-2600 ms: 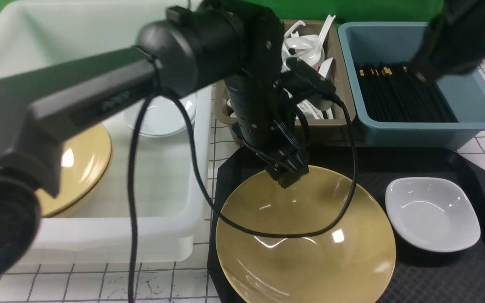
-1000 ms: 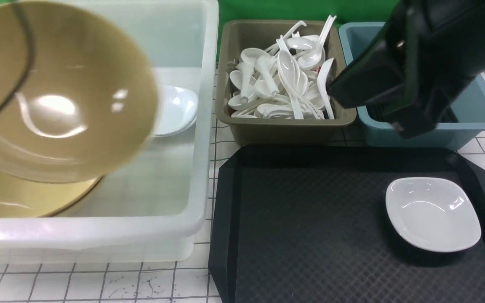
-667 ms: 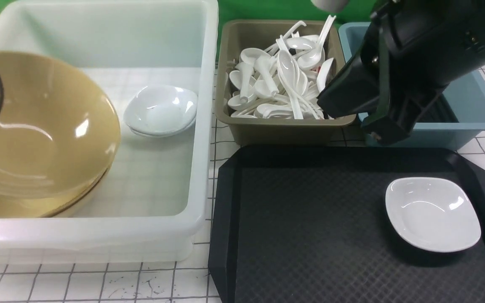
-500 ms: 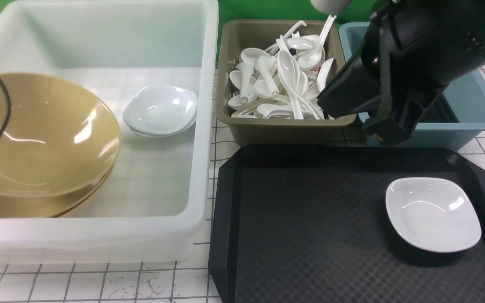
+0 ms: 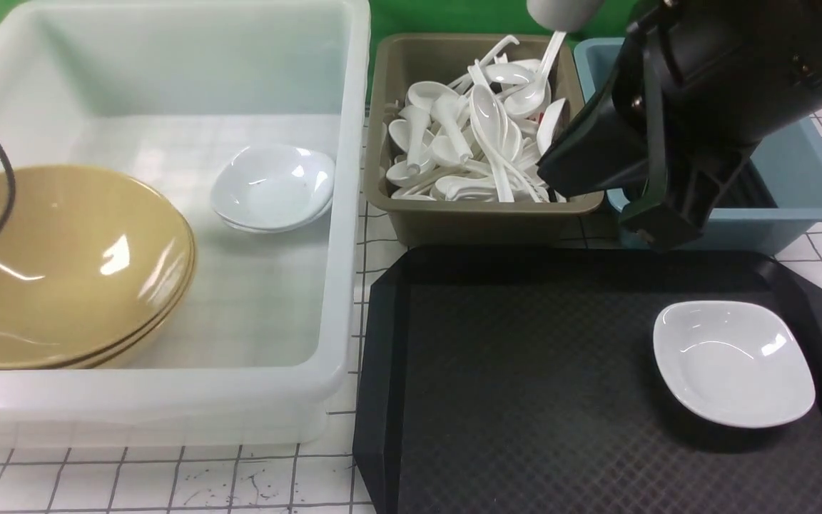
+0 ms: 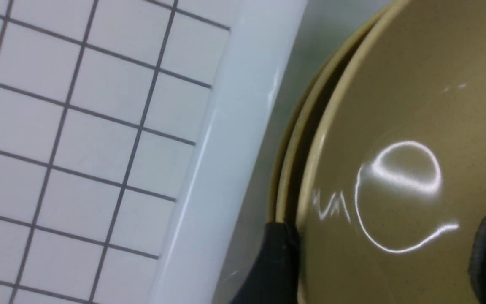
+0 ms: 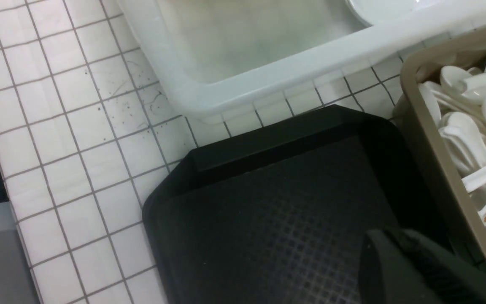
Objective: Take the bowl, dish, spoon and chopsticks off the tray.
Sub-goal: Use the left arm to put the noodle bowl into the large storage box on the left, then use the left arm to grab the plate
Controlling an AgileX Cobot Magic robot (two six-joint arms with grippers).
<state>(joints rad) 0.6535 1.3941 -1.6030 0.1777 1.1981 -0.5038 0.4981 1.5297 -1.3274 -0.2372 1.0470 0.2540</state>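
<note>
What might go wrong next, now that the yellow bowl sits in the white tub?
1. The left claw is open, but its fingers straddle the rim of the bowl; pulling away askew might snag it and tip it off the stack beneath.
2. The dish is glossy, shallow and lies near the rim of the tray, so a grip there may slip or knock that rim.

The bowl (image 5: 61, 264) is glazed smooth and glossy, with bright highlights thrown back. The same shiny glaze is seen on the dish (image 5: 733, 363). The tray (image 5: 525, 400) is made of matt black plastic, roughened by a diamond texture. The white bin (image 5: 343, 214) is moulded in smooth, translucent plastic.
</note>
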